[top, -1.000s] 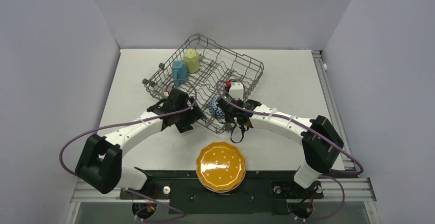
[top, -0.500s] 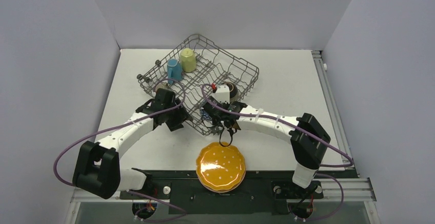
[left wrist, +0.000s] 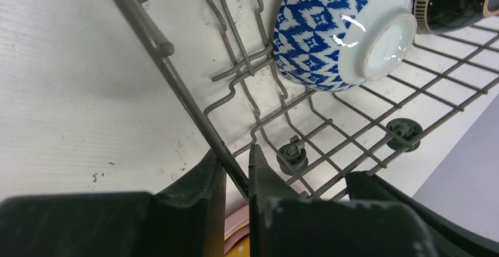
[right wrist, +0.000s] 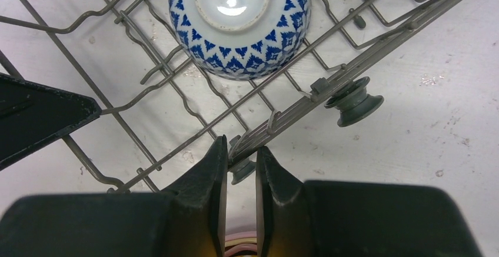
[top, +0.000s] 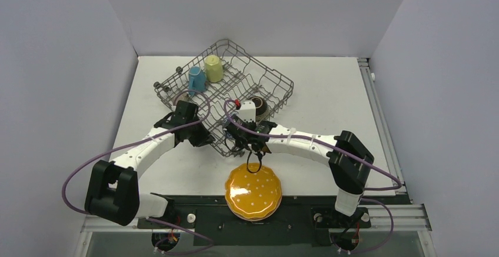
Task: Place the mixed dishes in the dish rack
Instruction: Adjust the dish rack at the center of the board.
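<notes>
**Both grippers clamped on the rack, orange plate outside it**

The dish rack (top: 223, 95) sat in the upper middle of the top view, turned diamond-wise on the white table (top: 329, 92). The left gripper (left wrist: 236, 172) was closed on the rack's rim wire, which ran between its two fingers in the left wrist view. The right gripper (right wrist: 241, 154) was pinched onto the end of the rack's lower rail, near a small grey wheel (right wrist: 354, 101). Both arms met at the rack's bottom corner in the top view.

Inside the rack:
- The blue-white patterned bowl (right wrist: 240, 22) was in that bottom corner, tipped among the tines with its foot ring facing both wrist cameras.
- The dark brown bowl (top: 259, 106) was just beside it, to the right.
- The blue mug (top: 196, 80) and the pale-yellow mug (top: 213, 69) sat side by side at the rack's upper left edge.

The orange plate (top: 253, 191) lay at the bottom centre of the top view, outside the rack, between the arm bases.
</notes>
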{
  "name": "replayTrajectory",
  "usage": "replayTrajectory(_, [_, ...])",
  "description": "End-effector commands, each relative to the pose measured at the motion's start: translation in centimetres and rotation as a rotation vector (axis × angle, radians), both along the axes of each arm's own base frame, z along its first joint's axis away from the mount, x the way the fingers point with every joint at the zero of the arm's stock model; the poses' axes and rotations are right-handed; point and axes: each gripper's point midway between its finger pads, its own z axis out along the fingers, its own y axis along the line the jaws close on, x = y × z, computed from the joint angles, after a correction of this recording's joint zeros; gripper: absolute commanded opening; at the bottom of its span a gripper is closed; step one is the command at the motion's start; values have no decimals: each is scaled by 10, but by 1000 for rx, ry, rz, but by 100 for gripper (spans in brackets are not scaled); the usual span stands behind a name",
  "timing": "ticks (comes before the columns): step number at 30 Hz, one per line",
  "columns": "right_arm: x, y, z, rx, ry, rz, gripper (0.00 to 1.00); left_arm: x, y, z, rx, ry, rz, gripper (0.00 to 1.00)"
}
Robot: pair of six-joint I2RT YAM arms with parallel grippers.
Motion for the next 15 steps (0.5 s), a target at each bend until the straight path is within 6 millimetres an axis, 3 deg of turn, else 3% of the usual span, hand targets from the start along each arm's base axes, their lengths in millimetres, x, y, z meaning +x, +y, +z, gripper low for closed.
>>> replayTrajectory(1, [-14, 54, 11, 137, -5, 168, 0, 5, 6, 3, 43, -17, -28, 0])
replayTrajectory(7, [-12, 37, 23, 93, -36, 161, 25, 4, 14, 3, 92, -24, -39, 0])
replayTrajectory(15, [2, -8, 50, 24, -101, 124, 41, -4, 21, 3, 149, -20, -117, 0])
